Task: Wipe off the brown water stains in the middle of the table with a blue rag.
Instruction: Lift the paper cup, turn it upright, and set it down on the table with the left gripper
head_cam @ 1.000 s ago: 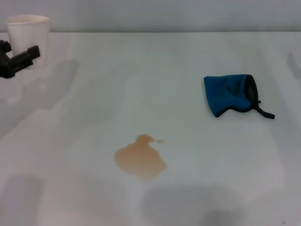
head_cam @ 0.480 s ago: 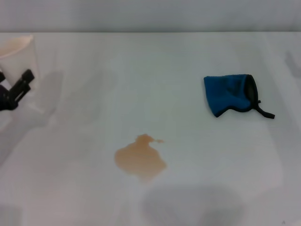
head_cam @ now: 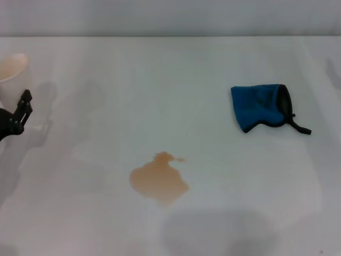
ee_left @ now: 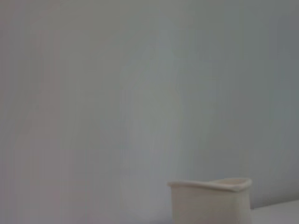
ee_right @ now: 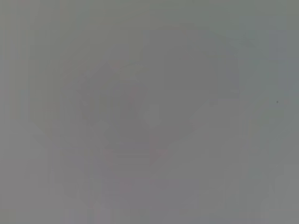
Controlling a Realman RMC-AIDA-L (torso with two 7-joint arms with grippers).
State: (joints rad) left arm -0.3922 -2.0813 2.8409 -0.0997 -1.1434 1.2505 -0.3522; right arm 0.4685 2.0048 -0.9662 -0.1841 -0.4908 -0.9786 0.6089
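Note:
The brown water stains [head_cam: 160,180] form a tan blotch with a small droplet offshoot on the white table [head_cam: 170,80], a little left of centre in the head view. The blue rag [head_cam: 260,106], with black trim and a short loop strap, lies crumpled to the right and farther back, with nothing touching it. My left gripper [head_cam: 18,109] is at the far left edge, well away from stain and rag, shut on a tilted white paper cup [head_cam: 11,69]. The left wrist view shows the cup's rim [ee_left: 210,185] close up. My right gripper is out of view.
Apart from the white paper cup, only the white tabletop lies around the stain and the rag. A soft shadow falls on the table's near edge [head_cam: 218,234]. The right wrist view shows only a blank grey surface.
My left gripper has drawn back to the left and toward me, carrying the white paper cup, which now tilts and sits partly past the picture's left edge. Rag and stain have not moved.

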